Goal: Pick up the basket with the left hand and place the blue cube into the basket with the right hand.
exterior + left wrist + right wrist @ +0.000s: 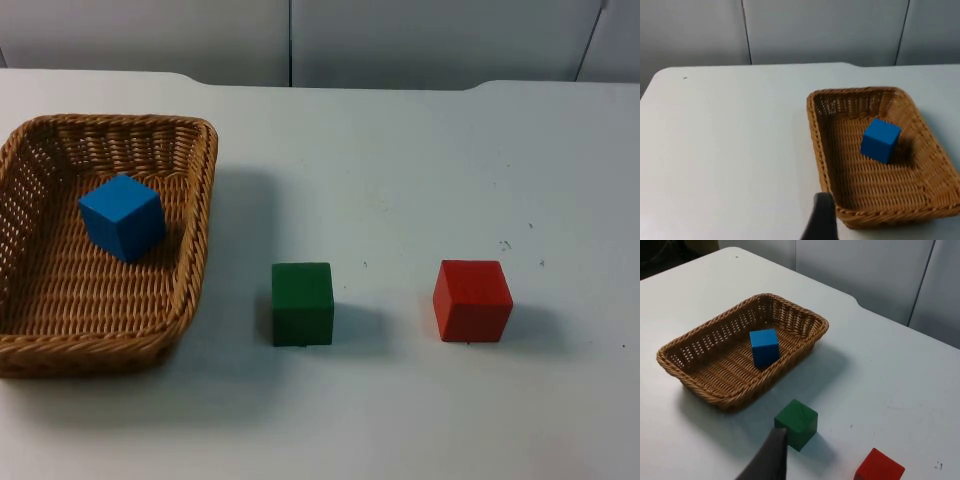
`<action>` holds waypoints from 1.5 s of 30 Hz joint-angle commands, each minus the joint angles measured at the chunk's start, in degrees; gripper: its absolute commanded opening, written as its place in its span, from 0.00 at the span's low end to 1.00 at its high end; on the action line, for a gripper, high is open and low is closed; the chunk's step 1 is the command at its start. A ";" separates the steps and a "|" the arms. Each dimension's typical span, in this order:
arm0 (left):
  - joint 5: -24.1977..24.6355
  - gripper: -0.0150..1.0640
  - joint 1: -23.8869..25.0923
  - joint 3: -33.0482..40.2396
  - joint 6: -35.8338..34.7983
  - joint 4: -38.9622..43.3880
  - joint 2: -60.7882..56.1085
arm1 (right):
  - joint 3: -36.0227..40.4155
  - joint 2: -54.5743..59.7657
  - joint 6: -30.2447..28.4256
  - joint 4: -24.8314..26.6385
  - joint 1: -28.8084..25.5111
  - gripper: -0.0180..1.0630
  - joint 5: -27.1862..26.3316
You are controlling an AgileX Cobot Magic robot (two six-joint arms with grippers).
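The brown wicker basket (195, 215) stands on the white table at the left, and the blue cube (122, 216) lies inside it on the woven floor. In the left wrist view the basket (819, 145) with the blue cube (880, 140) lies ahead, and my left gripper (821, 220) hangs high above the table well short of the basket, apart from the rim. My right gripper (769, 457) hangs high up, well away from a green cube (796, 423), the basket (715, 395) and the blue cube (764, 346). Neither gripper holds anything.
A green cube (302, 303) stands right of the basket and a red cube (472, 299) farther right (879, 469). The grey partition wall (300, 40) closes the table's far edge.
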 commanded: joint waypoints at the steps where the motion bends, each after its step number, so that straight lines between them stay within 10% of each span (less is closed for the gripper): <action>1: 1.97 0.65 0.06 0.44 -1.27 1.90 -0.40 | 0.16 -0.27 -0.32 -0.40 0.21 0.98 -0.23; 28: 2.10 0.65 0.06 3.34 -2.12 2.63 -0.40 | 0.16 -0.27 -0.47 -1.41 0.21 0.98 0.97; 34: 2.10 0.98 0.06 3.34 -2.12 2.63 -0.40 | 0.16 -0.27 -0.56 -1.39 0.21 0.98 5.32; 45: 2.10 0.99 0.06 3.34 -2.12 2.63 -0.40 | 0.16 -11.08 -2.20 1.03 0.21 0.98 13.94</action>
